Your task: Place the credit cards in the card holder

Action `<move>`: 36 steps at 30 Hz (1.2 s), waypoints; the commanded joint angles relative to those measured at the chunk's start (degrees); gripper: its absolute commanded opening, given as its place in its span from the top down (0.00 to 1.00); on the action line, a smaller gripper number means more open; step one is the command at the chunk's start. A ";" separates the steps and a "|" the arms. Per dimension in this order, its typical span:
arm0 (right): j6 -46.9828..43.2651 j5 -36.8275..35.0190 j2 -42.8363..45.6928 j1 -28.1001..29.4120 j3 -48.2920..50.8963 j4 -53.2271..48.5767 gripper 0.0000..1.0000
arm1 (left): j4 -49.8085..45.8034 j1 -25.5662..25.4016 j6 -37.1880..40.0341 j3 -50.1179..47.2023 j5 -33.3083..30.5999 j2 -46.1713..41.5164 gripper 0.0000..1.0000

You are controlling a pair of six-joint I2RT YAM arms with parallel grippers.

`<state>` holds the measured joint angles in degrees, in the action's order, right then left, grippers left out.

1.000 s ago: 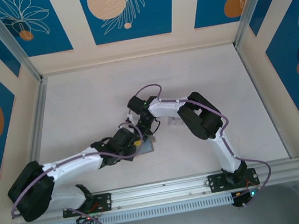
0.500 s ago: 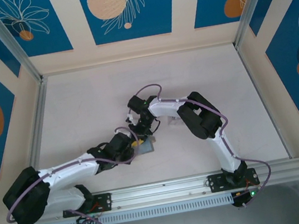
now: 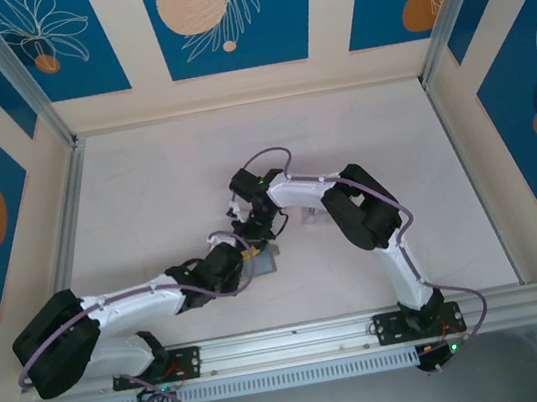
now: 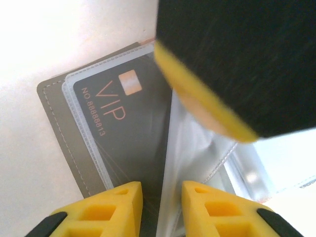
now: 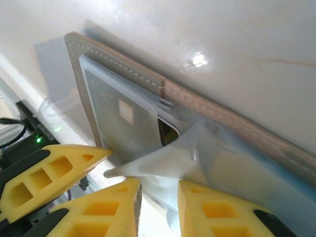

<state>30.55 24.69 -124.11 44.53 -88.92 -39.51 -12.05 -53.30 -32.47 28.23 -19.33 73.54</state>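
Over the last second the left arm [image 3: 132, 302] has drawn its wrist a touch back toward the bases. The left tool [image 3: 241, 262] now sits slightly lower over the bench, while the right arm [image 3: 351, 209] looks unmoved.

That left tool's fingers stand a little apart and close on nothing. They straddle the raised edge of a clear leaf [image 4: 170, 163], which leans toward the right-hand finger. Just ahead of the fingertips and a bit to their left lies the card holder [image 4: 54, 113], flat on the bench, with its stitched grey back underneath and a clear pocket on top. The black card [image 4: 128, 133], lettered VIP, is already inside that pocket, just beyond the left finger. I judge the tool is set there to catch the leaf and keep the next pocket open.

The right tool [image 5: 159, 185] comes at the holder from the opposite side. The same leaf rises off the holder and bunches in the narrow gap between its fingers. Whether the pads actually nip the plastic I cannot tell, as it blurs there. Lifting it would peel the leaf off the pocket below.

From above, the tools meet nose to nose over a grey patch. The left wrist view adds the lettering and stitching. The right wrist view shows the leaf lifted, with a dark slot under it that the left wrist view hides behind the right tool's black finger [image 4: 237, 59].
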 commanded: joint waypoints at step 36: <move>1.60 -19.27 5.93 5.55 4.67 -6.42 0.97 | -15.05 8.29 -7.33 6.65 -4.86 1.04 0.70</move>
<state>31.14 7.09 -116.20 49.43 -83.66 -44.56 -25.82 -46.17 -39.57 34.79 -27.42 73.71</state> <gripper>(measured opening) 0.064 0.301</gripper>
